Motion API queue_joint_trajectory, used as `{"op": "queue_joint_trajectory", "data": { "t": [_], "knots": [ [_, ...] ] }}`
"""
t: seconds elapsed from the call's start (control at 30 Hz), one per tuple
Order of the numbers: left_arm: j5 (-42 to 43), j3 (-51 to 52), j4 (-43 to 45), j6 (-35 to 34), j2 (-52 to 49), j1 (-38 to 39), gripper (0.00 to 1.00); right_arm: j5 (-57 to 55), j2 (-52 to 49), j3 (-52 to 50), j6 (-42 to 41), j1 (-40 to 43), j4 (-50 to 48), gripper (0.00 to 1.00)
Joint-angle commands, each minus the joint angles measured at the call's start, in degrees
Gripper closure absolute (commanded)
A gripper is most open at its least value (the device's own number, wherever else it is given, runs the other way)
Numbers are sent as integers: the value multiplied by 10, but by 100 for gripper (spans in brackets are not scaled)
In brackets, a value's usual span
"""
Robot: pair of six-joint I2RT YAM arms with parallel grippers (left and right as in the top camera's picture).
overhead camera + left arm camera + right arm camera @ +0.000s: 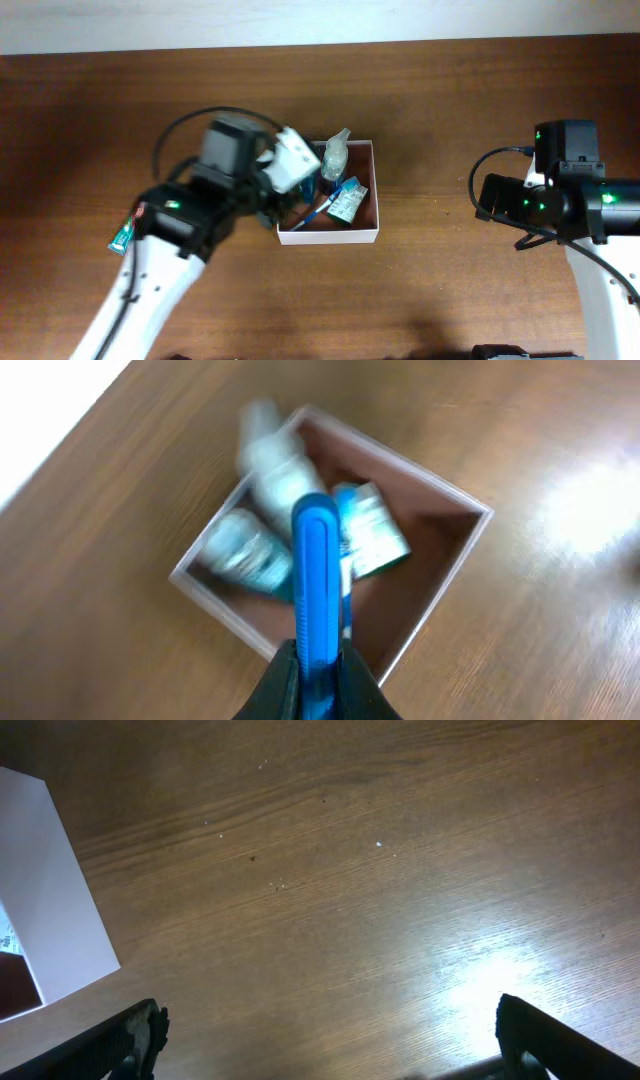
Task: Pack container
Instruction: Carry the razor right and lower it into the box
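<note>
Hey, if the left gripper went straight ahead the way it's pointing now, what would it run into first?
Probably the white bottle in the container, touched first by the blue handle that the left gripper clamps. Depth is hard to judge.

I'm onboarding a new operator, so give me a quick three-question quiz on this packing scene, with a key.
1. True or false: the right tool grips something.
2. What does the left tool hold above the container? A) a long blue item B) a white cup C) nothing
3. Fill in: the teal packet on the table lies on the ___ arm's side of the container.
Key: 1 false, it is open over the table; 2 A; 3 left.
</note>
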State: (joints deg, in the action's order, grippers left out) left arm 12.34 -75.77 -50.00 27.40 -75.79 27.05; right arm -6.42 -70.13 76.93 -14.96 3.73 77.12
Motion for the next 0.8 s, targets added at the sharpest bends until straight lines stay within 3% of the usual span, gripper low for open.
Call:
{"op": "queue_joint_trajectory", "data": {
  "t": [0.0, 0.37, 0.47, 0.5, 0.57, 0.63, 0.73, 0.77],
  "knots": [
    [-16, -1, 12, 68, -43, 46, 99, -3, -1, 1, 0, 5, -1, 2],
    [-16, -1, 14, 67, -242, 65, 96, -3, -1, 1, 0, 5, -1, 2],
    [-16, -4, 14, 67, -241, 65, 71, -3, -1, 1, 0, 5, -1, 2],
    [-17, -9, 13, 68, -238, 65, 54, -3, -1, 1, 0, 5, -1, 2],
    [-21, -19, 12, 67, -231, 64, 49, -3, -1, 1, 0, 5, -1, 2],
    [-33, -32, 9, 67, -215, 65, 36, -3, -1, 1, 0, 5, 1, 2],
    [-38, -59, -15, 66, -172, 64, 32, -3, -1, 1, 0, 5, 1, 2],
    [-57, -70, -25, 49, -143, 64, 26, -3, -1, 1, 0, 5, 0, 2]
  ]
}}
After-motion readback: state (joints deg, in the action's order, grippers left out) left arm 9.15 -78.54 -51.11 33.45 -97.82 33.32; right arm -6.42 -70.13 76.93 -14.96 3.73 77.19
